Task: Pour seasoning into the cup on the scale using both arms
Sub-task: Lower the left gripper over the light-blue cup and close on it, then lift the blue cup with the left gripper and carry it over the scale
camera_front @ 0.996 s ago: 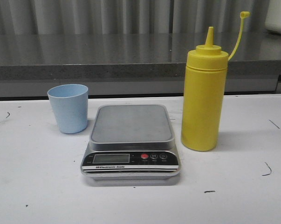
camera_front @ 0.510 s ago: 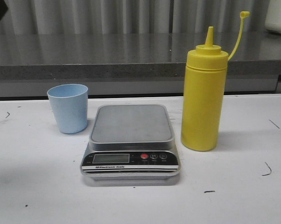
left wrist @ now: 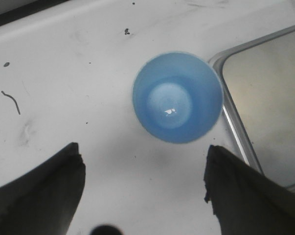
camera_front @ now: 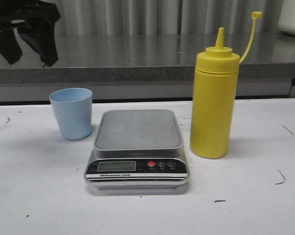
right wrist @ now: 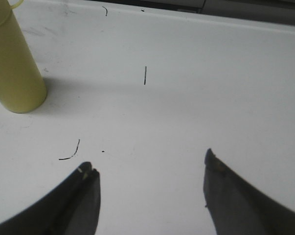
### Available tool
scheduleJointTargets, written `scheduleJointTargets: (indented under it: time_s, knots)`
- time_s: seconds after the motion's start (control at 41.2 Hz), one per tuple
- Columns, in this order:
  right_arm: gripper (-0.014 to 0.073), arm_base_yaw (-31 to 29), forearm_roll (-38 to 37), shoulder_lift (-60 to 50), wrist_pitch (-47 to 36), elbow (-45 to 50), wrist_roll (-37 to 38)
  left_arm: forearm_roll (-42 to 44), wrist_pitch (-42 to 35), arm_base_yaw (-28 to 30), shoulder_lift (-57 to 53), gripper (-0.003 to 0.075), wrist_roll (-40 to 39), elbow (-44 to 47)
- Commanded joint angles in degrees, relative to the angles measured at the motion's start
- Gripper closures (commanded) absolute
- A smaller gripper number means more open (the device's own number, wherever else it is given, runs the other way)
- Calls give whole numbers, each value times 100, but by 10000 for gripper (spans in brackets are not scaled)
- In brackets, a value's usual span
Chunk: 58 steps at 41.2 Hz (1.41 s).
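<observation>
Centrally on a white table [camera_front: 39,196], a silver-grey digital scale [camera_front: 137,147] is sitting with its steel platform bare and its black front panel, carrying an LCD, one red button and two dark buttons, facing the camera. Just to the left of the scale, a small pale blue cup [camera_front: 72,113] is standing upright on the table, close to the platform's edge but not on it. Just to the right of the scale, a tall yellow seasoning bottle [camera_front: 213,103] is standing upright, its pointed nozzle uncovered and its thin cap strap [camera_front: 250,34] arching up and away to the right. High in the upper left of the front view, the black left hand [camera_front: 27,36] is hanging in the air above and to the left of the cup, touching nothing. From the left wrist camera, the left hand's two dark fingers [left wrist: 39,196] are standing wide apart with the cup's open mouth showing between them, and the cup is looking empty inside, with a corner of the scale's platform beside it. From the right wrist camera, the right hand [right wrist: 149,196] is also showing its fingers spread apart over bare table, holding nothing, with the base of the yellow bottle standing well off to one side. Small dark marks are dotting the table surface.
</observation>
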Motion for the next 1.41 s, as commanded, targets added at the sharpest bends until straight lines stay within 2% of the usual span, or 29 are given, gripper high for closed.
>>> scheduleJointTargets:
  time_s: [0.0,0.219,0.486,0.874,0.947,1.263,1.384]
  knots:
    - [114,-32,-73,38,-346,-190,-66,26,-148,-34,72,228,-18,-442]
    - [114,-32,-73,38,-346,-190,-66,136,-148,-34,695,280,-57,-869]
    - [114,-32,-73,38,-346,-190,-66,136,-246,13,1205,334,-69,-962]
    - [114,-32,-73,38,-346,-190,-66,102,-603,37,1442,349,-77,-962]
    - [114,-32,-73,38,-346,-190,-66,67,-549,37,1471,399,-77,-962]
    - [114,-32,-73,38,-346,-190,-66,67,-657,37,1496,729,-77,-962]
    - [114,-32,-73,38,-346,-190,-66,67,-584,37,1443,740,-77,-962]
